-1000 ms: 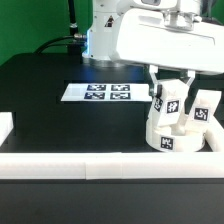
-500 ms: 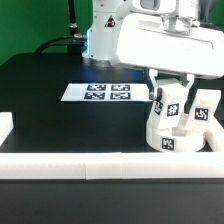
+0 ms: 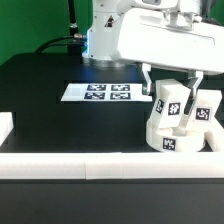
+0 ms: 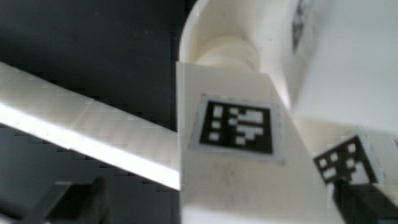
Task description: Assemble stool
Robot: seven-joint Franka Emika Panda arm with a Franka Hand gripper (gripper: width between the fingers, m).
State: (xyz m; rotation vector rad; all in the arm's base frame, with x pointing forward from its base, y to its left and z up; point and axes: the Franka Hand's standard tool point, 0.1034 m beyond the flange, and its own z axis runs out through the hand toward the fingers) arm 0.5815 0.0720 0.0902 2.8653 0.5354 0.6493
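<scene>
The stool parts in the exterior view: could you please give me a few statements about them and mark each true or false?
1. The gripper is open, its fingers either side of a leg. True.
2. That leg lies flat on the table. False: it stands upright on the seat.
3. A second leg stands on the seat too, toward the exterior view's right. True.
4. The marker board rests on top of the seat. False: it lies flat on the table, apart from the seat.
5. The seat sits by the rail. True.
</scene>
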